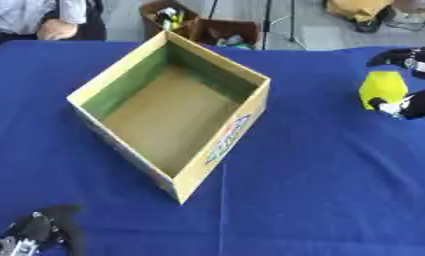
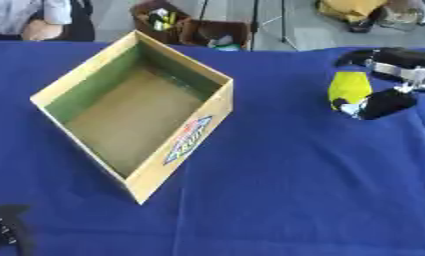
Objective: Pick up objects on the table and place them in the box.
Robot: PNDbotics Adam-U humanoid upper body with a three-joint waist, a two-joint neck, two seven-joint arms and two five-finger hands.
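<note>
Table draped in blue cloth [image 1: 338,175], open cardboard box [image 1: 217,145] set askew on it, inside bare

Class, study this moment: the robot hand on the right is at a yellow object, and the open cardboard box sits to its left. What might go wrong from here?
1. The right robot hand has fingers spread open round the yellow object near the table's right side; it may slip during lifting.
2. The box stands askew with tall walls; a low carry could clip its near wall and shift it.
3. The left robot hand rests idle at the lower left, leaving the box unsteadied.
</note>
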